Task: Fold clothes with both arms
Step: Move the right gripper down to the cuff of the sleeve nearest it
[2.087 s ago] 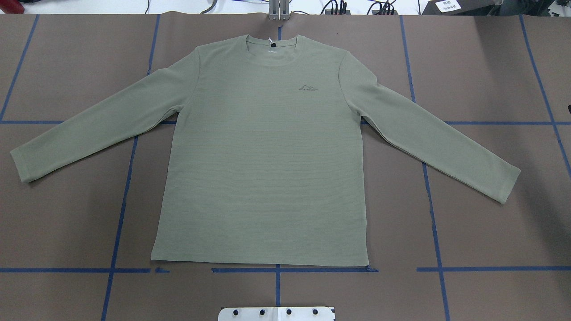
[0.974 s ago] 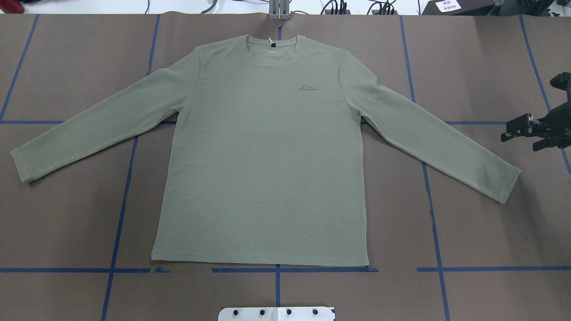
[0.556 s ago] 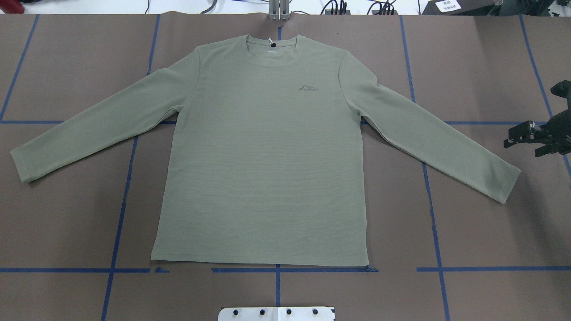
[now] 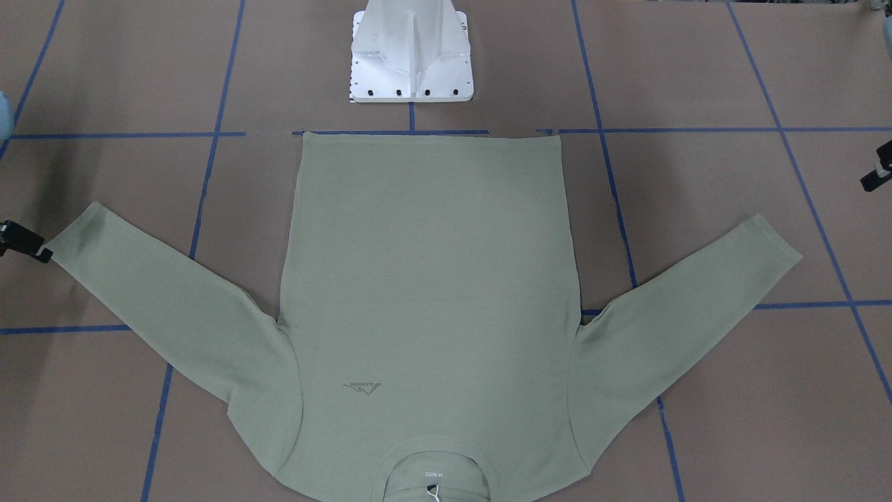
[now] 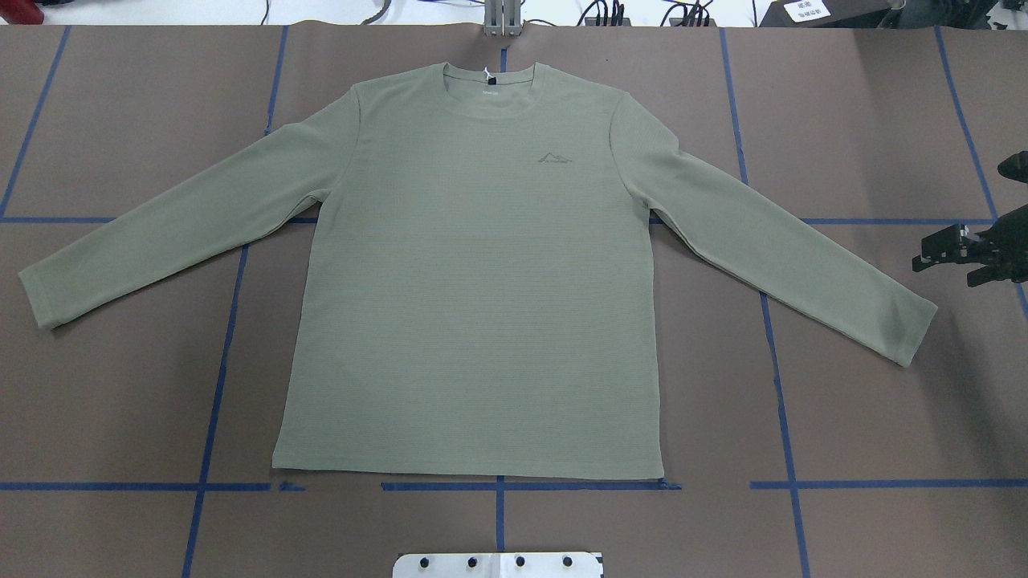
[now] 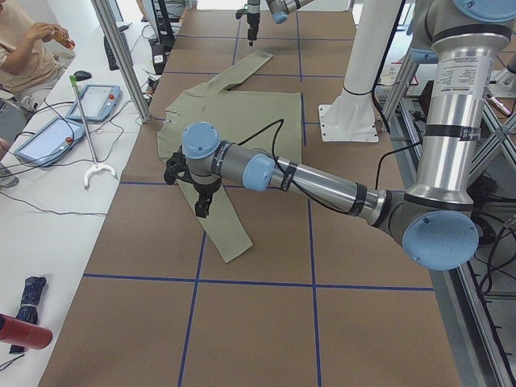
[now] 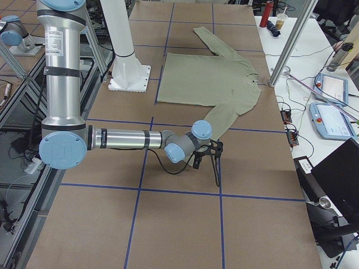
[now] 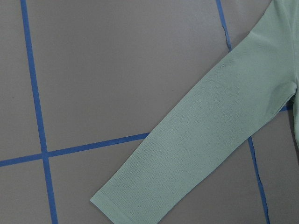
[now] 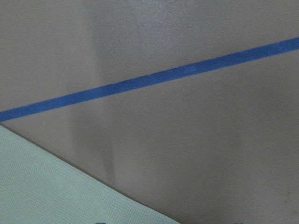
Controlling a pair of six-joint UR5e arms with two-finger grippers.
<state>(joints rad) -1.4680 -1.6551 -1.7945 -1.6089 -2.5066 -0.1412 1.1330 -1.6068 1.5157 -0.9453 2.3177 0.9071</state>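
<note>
The clothes are one pale sage-green long-sleeved shirt, lying flat and face up with both sleeves spread and the collar at the far side. My right gripper hovers at the table's right edge, just beyond the right sleeve's cuff, and its fingers stand apart with nothing between them. The right wrist view shows only a corner of that sleeve. My left gripper hangs over the left sleeve. Only a sliver of my left gripper shows at the front view's edge, so I cannot tell its state.
The white pedestal base stands behind the shirt's hem. Blue tape lines cross the brown table cover. A metal post rises at the far edge. Beyond the post a person sits at a desk with tablets on it.
My right gripper came in from the overhead view's right edge, then drifted towards the robot's side and slightly outward. The shirt has not moved.
</note>
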